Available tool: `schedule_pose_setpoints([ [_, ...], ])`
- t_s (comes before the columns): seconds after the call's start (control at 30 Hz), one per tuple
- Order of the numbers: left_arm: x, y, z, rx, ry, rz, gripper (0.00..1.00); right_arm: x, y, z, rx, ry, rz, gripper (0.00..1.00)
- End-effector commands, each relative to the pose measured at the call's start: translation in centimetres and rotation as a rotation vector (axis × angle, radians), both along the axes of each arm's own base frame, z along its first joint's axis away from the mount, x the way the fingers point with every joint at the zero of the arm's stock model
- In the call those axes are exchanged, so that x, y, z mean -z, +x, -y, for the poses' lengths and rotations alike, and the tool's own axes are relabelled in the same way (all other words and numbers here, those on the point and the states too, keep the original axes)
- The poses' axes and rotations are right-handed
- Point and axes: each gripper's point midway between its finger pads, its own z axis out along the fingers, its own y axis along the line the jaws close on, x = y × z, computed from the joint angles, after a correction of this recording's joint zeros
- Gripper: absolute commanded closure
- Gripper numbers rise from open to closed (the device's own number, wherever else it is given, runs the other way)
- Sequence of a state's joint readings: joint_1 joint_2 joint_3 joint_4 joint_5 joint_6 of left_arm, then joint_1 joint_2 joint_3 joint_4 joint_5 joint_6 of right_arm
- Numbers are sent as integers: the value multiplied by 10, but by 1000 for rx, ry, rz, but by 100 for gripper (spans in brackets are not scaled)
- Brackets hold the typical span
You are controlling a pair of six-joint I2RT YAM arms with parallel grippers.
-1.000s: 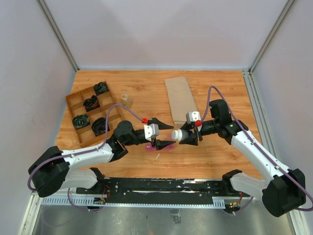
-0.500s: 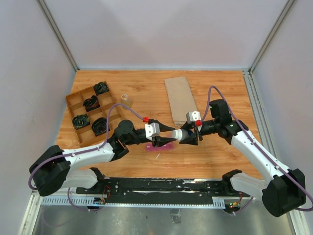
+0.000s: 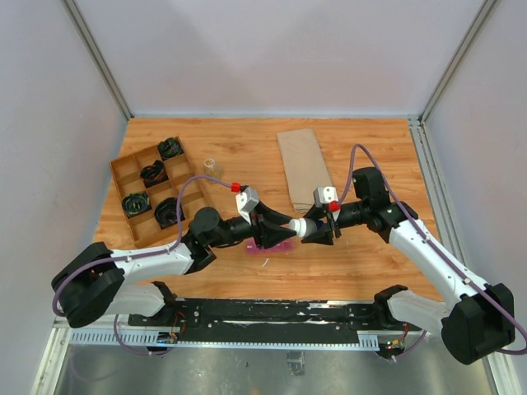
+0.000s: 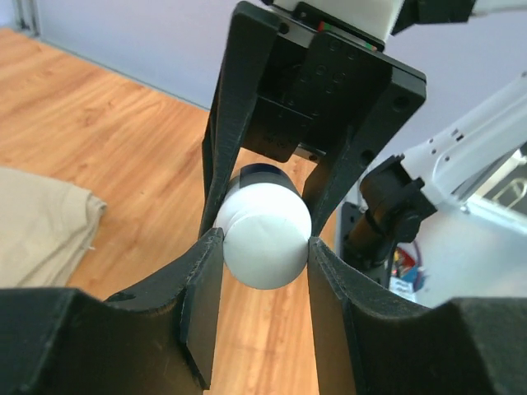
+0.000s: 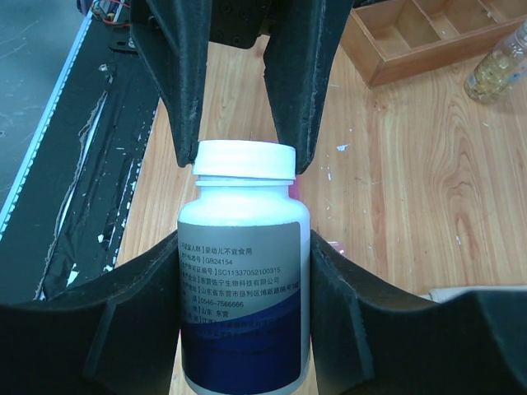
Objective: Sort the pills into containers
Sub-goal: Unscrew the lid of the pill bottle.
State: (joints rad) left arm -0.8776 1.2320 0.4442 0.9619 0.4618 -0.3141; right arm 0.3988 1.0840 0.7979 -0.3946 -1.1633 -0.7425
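top view bright and even under diffuse light; only faint, soft shadows lie beneath the arms on the table (image 3: 370,156). left wrist view: white cap (image 4: 265,239) nearly blown out, near fingers (image 4: 198,313) dark and soft-edged. right wrist view: bottle (image 5: 243,280) label sharp enough to read, clear vial (image 5: 498,70) at the corner blurred, dark areas lose detail.

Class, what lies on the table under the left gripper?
Part of the pink container strip shows under the left gripper, which grips the white bottle; the strip's remainder is covered.
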Motion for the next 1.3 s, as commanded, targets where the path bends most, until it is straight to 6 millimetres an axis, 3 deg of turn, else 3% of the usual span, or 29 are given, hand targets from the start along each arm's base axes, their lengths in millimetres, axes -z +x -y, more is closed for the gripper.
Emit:
schedule_pose_setpoints([
  [0.0, -29, -9, 3, 13, -160, -190, 100, 0, 10, 3, 40, -22, 10, 100],
  [0.27, -10, 19, -2, -266, -121, -362, 100, 4, 15, 3, 59, -37, -4, 99],
  [0.43, -6, 21, 1, -294, -104, -402, 96, 5, 16, 2, 59, -39, -15, 99],
  [0.67, -3, 18, 9, -261, -93, -429, 57, 5, 15, 3, 58, -39, -17, 99],
  [0.9, -4, 16, 0, -272, -93, -374, 22, 2, 13, 2, 53, -31, -12, 99],
  [1.0, -1, 10, -4, -249, -90, -330, 11, 1, 13, 2, 52, -29, -10, 99],
  [1.27, 24, -2, -19, -230, -5, -198, 1, 0, 11, 3, 44, -24, -4, 99],
])
